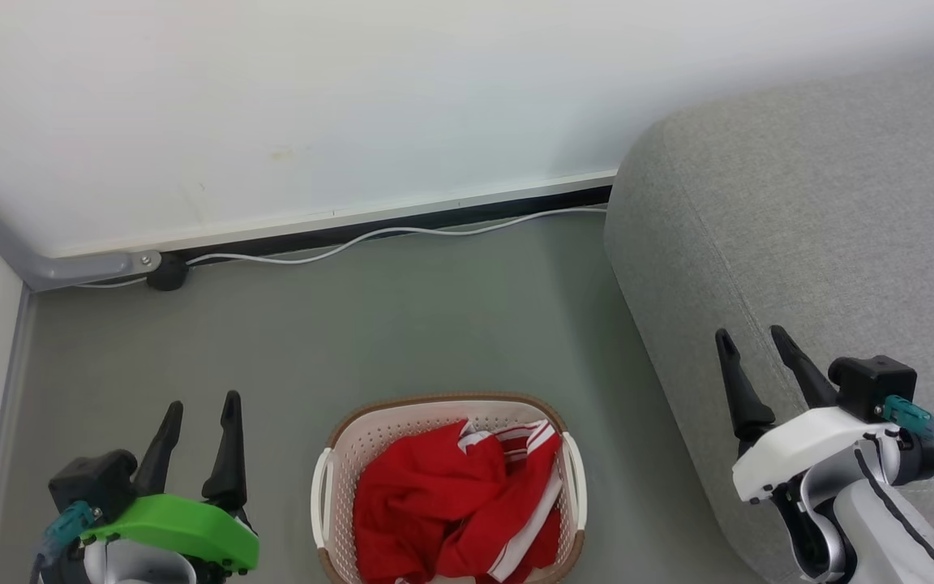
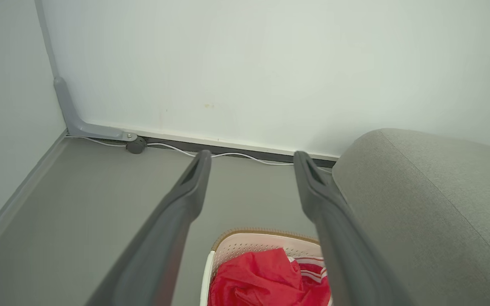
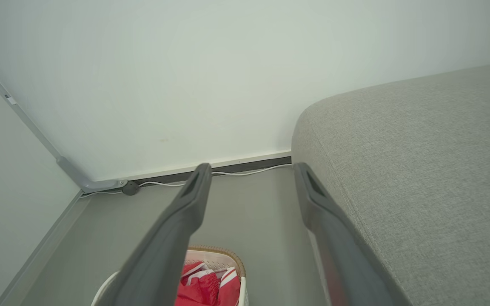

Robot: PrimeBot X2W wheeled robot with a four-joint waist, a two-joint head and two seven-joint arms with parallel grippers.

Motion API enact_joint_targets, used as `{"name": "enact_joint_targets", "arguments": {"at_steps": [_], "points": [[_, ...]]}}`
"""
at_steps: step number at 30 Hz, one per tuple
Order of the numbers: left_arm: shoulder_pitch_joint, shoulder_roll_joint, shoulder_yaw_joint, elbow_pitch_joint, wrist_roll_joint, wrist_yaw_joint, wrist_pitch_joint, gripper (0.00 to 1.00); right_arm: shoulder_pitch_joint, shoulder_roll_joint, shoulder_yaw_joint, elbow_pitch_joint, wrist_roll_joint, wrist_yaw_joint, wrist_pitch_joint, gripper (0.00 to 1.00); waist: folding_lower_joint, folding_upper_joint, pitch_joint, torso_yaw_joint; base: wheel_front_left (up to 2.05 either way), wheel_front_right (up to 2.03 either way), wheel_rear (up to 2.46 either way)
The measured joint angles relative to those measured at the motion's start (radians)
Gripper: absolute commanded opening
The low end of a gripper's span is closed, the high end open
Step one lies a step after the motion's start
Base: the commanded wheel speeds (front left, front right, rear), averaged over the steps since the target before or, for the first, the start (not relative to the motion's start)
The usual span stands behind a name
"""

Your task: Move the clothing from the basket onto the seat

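Observation:
Red clothing (image 1: 455,507) with white stripes lies bunched in the cream basket (image 1: 402,415), which stands on the floor at the bottom centre of the head view. The grey seat (image 1: 824,243) rises to the right of it. My left gripper (image 1: 201,403) hovers open to the left of the basket, nothing between its fingers. My right gripper (image 1: 752,337) stands open over the seat's rounded front edge, empty as well. The left wrist view looks past its open gripper (image 2: 251,158) at the clothing (image 2: 262,280), basket (image 2: 245,244) and seat (image 2: 432,204). The right wrist view shows its gripper (image 3: 251,170), clothing (image 3: 204,287) and seat (image 3: 419,170).
A white wall (image 1: 353,97) with a dark skirting strip closes off the far side. A white cable (image 1: 402,235) runs along its foot to a dark plug (image 1: 167,274). A grey conduit (image 1: 37,264) sits in the left corner. Grey floor (image 1: 402,324) lies between basket and wall.

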Motion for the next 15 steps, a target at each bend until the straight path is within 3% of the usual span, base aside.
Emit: {"name": "enact_joint_targets", "arguments": {"at_steps": [15], "points": [[0.008, 0.003, -0.011, -0.008, 0.208, 0.0, -0.05, 1.0, -0.015, -0.023, 0.025, 0.014, -0.17, -0.015, -0.047, 1.0, 0.0, 0.0, 0.0, -0.02, 0.0, 0.0, 0.0]]}}
